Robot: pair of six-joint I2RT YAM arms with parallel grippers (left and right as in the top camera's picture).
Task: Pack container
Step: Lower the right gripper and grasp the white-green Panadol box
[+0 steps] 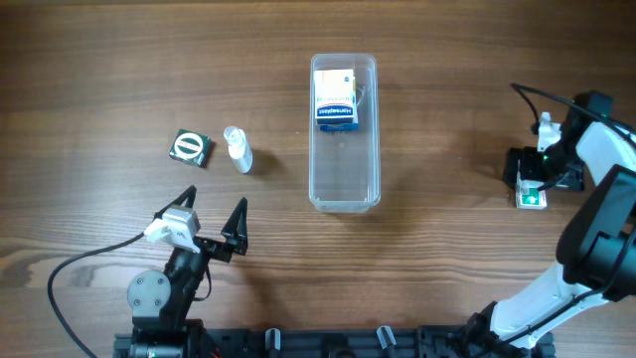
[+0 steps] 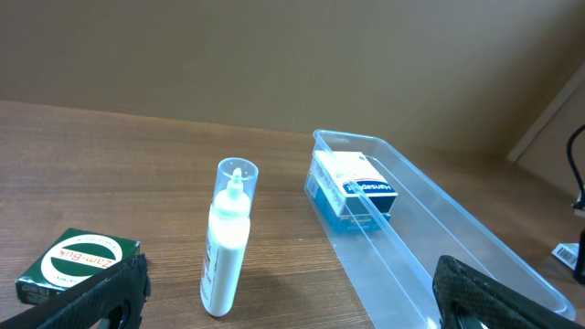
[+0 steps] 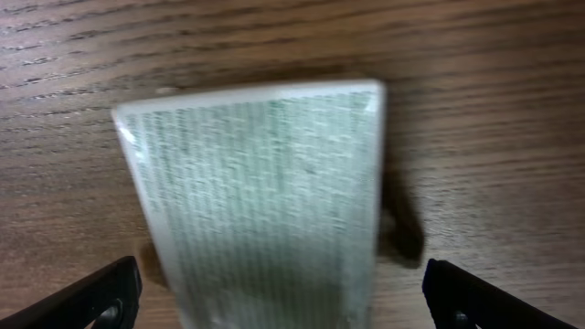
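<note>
Container [image 1: 344, 174]: clear long tub mid-table, long side running near to far; well apart from both arms

Inside it: one blue-and-white box [image 1: 336, 100] tucked at the far end; the near part looks bare, so there's plenty of room

Left of the tub: white squeeze bottle [image 1: 238, 149] standing upright, with a green box [image 1: 190, 147] a bit further left; they're close but not touching, far as I can tell

Right gripper [image 3: 279, 274]: spread wide, one finger on each side of a small white box [image 3: 265, 192] lying on the wood way off to the right; nothing gripped yet, and the wrist view shows gaps on both sides

Left gripper [image 1: 216, 199]: also wide and holding nothing; it's at the near left, pointed roughly toward the bottle and green box

My read: right arm is lining up to grab the white box; one item in and three still out, so maybe a quarter done

What could go wrong: the white box sits a bit skewed between the fingers, so one finger could touch first and spin or shove it instead of clamping; a shallow pinch on a light-looking box could let it slip on the long carry over to the tub; the tub is narrow, so a crooked box could catch the rim; the bottle is upright, so a nudge from the left fingers might tip it over
</note>
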